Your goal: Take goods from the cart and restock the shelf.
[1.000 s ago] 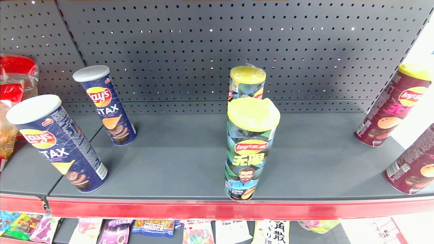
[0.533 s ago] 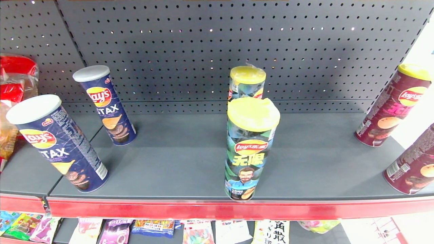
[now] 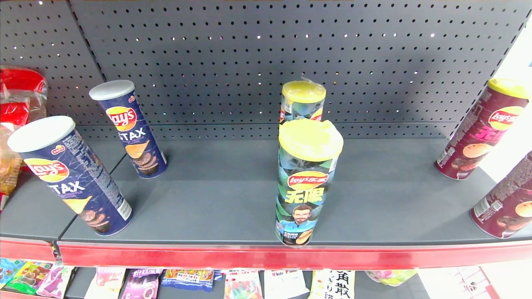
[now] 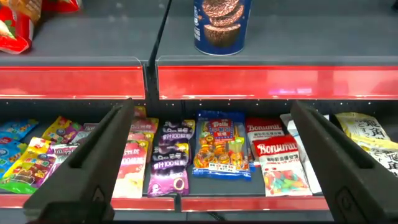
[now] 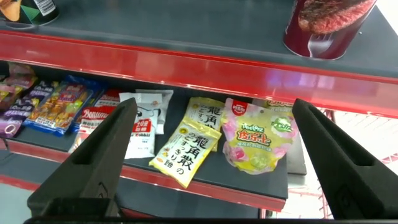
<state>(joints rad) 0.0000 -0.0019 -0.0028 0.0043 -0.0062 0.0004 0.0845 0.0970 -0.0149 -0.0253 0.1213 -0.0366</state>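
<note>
Across the middle of the head view runs a grey shelf with a glossy red front lip, backed by a dark pegboard wall. Six crisp tubes stand on their bases in three front-and-back pairs. The front blue tube is near the lip at the left, beside a seam in the boards, and the rear blue tube is close to the pegboard. The front green tube with a yellow lid stands at the lip in the centre, directly ahead of the rear green tube. Two maroon tubes stand at the right end, where bright light comes in past the shelf. Red bags sit at the far left. Beneath the lip, a lower shelf carries flat snack packets lying in a row.

The left end effector is level with that lower row, below the blue tube, its fingers spread wide with nothing between them. The right end effector, under a maroon tube, is likewise spread and empty.
</note>
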